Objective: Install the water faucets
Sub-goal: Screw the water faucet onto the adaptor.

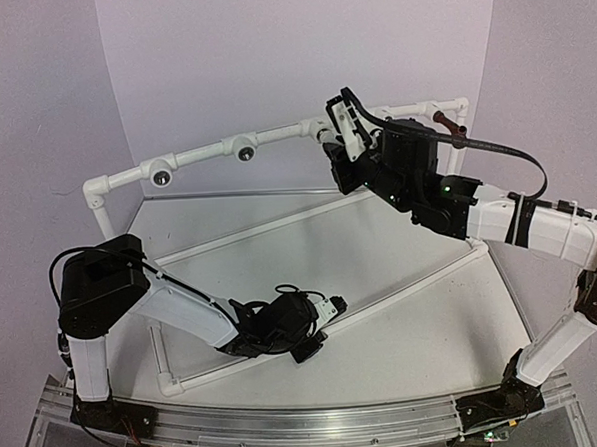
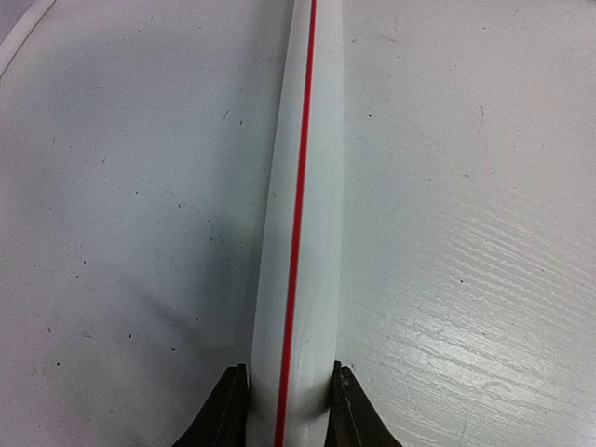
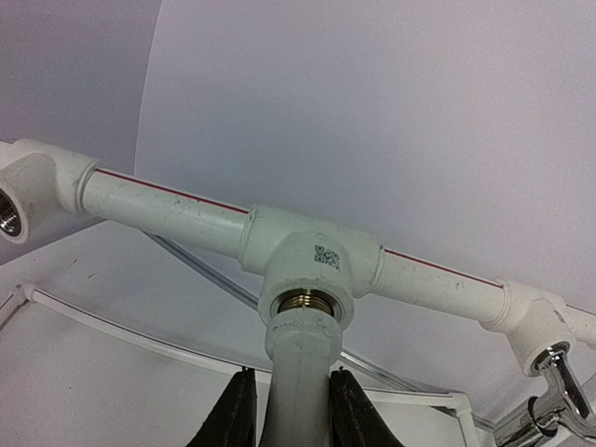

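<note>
A: State of right gripper [image 3: 291, 396]?
B: Clamped on white faucet [image 3: 300, 354], its end at the tee [image 3: 317, 251] socket. Silver faucet [image 3: 557, 382] right of tee.
A: And left gripper [image 2: 291, 400]?
B: Clamped on striped pipe [image 2: 303, 186].

Right pincer [image 3: 292, 386] clamps the white faucet [image 3: 298, 343] at the middle tee socket [image 3: 312, 256]; silver faucet [image 3: 562, 380] sits far right.

Left arm [image 1: 183, 312]: white link shells between bulky black joint housings; thin black cable [image 1: 56, 281] looping off the shoulder.
Right arm [image 1: 554, 232]: same white and black, with a black band round the forearm shell and a thick black cord [image 1: 475, 142].
Green lights [image 1: 444, 188]: two, at the arms' bases.
Fingers [image 2: 223, 414]: dark, tapered.
</note>
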